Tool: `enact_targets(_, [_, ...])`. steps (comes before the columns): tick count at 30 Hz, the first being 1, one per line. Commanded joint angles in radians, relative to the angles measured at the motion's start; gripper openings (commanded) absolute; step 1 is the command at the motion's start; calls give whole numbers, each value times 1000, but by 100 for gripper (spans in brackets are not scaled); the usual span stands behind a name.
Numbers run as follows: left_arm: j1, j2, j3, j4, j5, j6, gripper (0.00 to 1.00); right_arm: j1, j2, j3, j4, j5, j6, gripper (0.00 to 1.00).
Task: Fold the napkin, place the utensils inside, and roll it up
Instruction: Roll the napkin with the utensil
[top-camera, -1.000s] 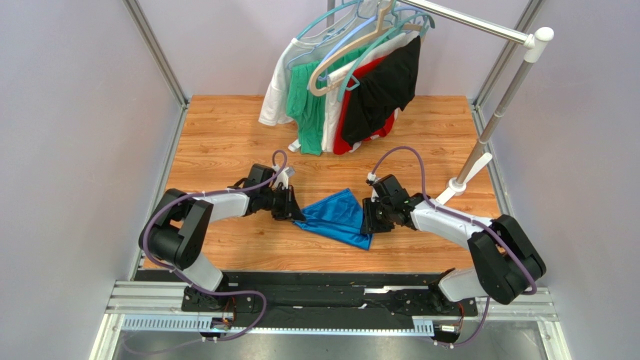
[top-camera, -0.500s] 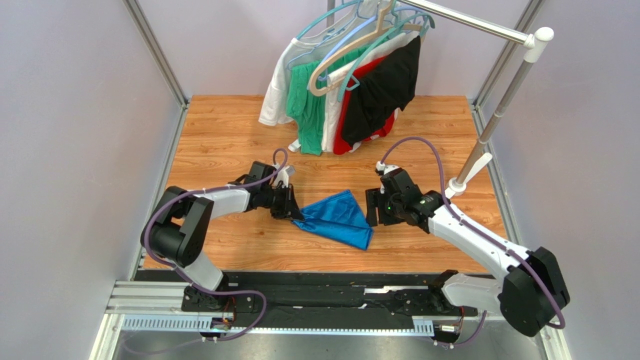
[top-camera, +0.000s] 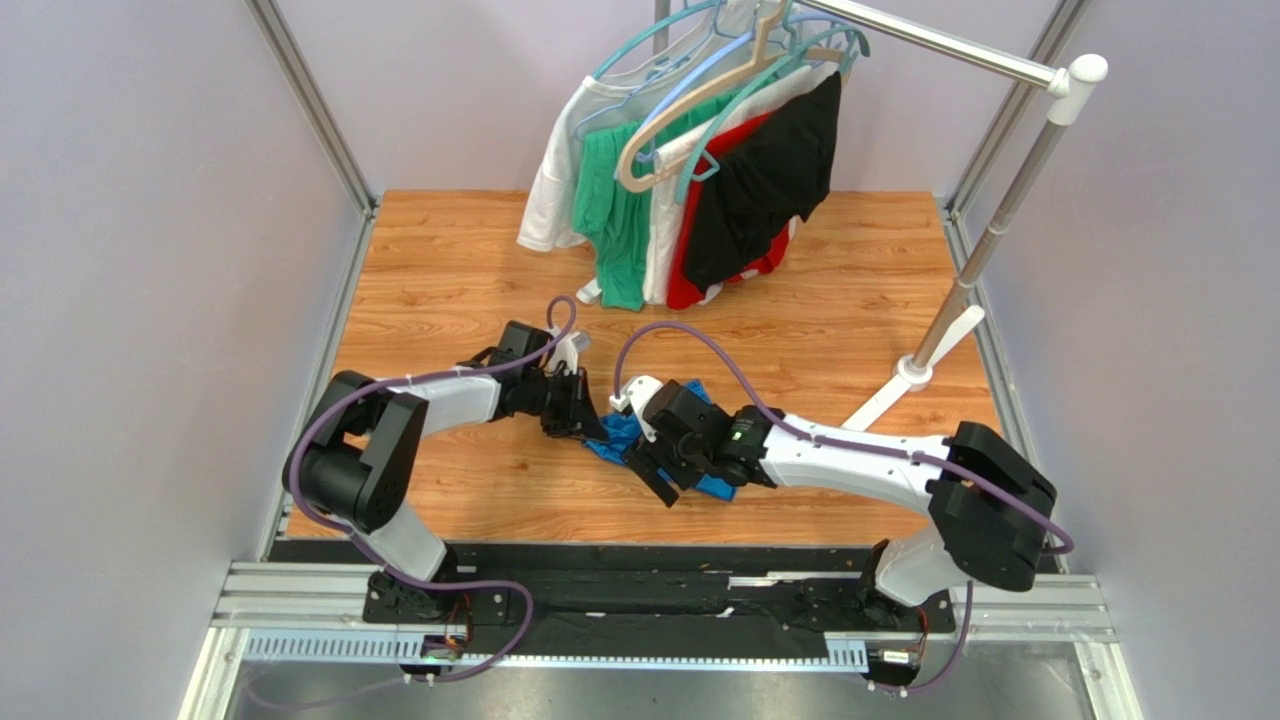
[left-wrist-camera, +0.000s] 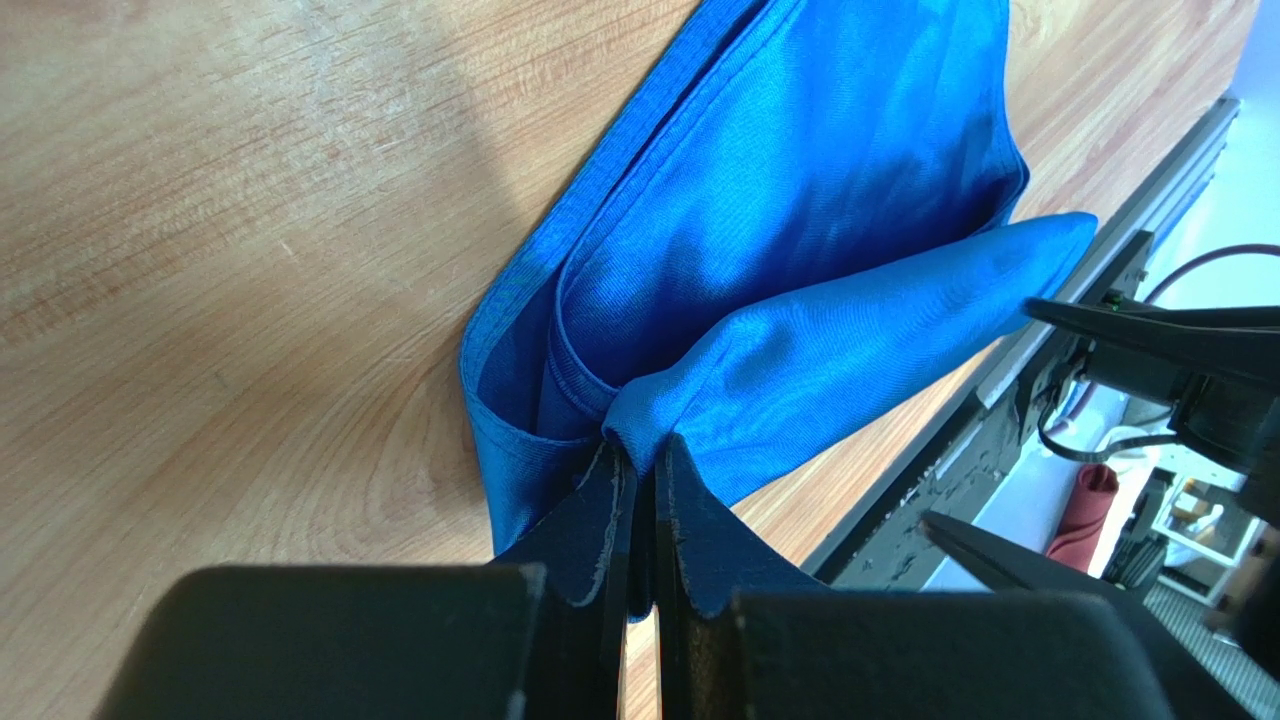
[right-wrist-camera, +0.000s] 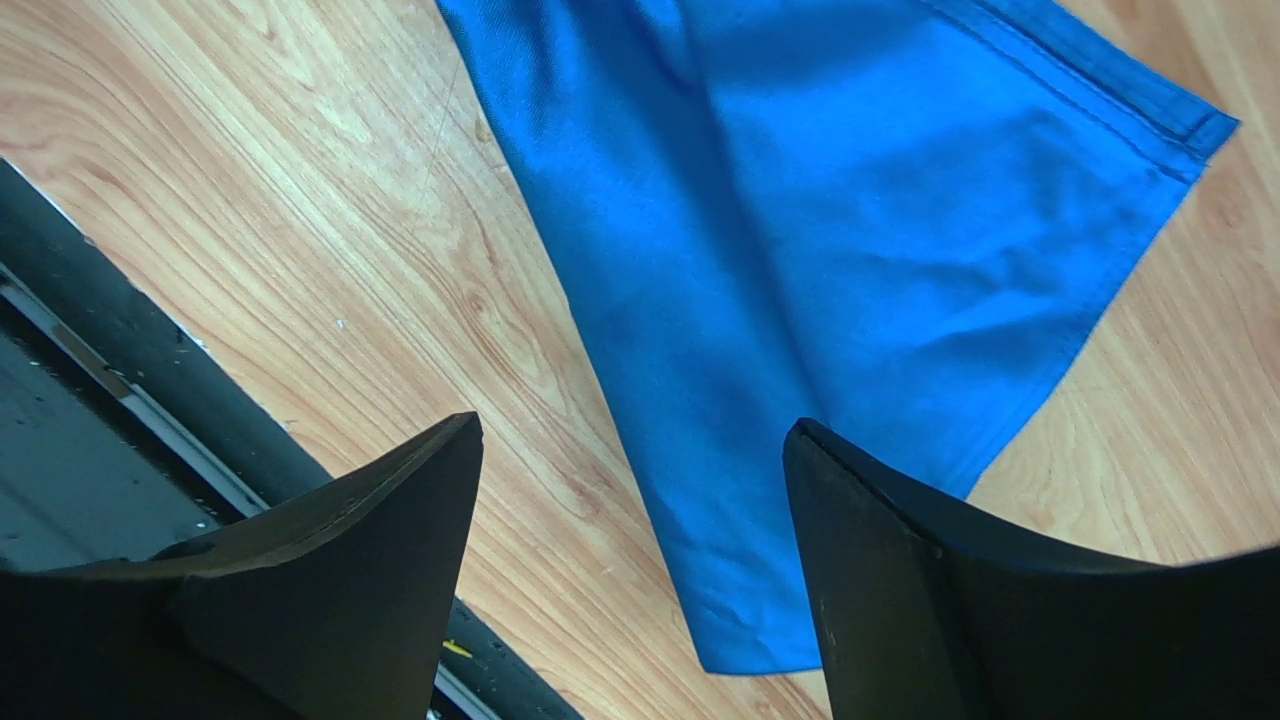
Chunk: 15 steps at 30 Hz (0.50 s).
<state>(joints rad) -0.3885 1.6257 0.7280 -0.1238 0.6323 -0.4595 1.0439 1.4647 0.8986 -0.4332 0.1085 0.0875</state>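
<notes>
Because the right arm reaches across the middle of the top view, most of the royal-blue, slightly shiny cloth napkin on the wooden table is hidden there. Only slivers show around the right gripper, whose black fingers stand spread above the cloth, apparently not touching it. The left gripper has its fingers pressed together, pinching one folded corner low in its wrist view; I count one napkin, two arms, and perhaps four overlapping hanging garments at upper centre.
</notes>
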Motion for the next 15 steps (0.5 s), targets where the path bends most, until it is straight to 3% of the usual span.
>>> enact_targets(1, [7,16,19,-39,-42,47,0,28,8,7,102,11,-51,78])
enact_targets(15, [7,20,21,-43,-46,51,0,2,71,-52,93,48,4,78])
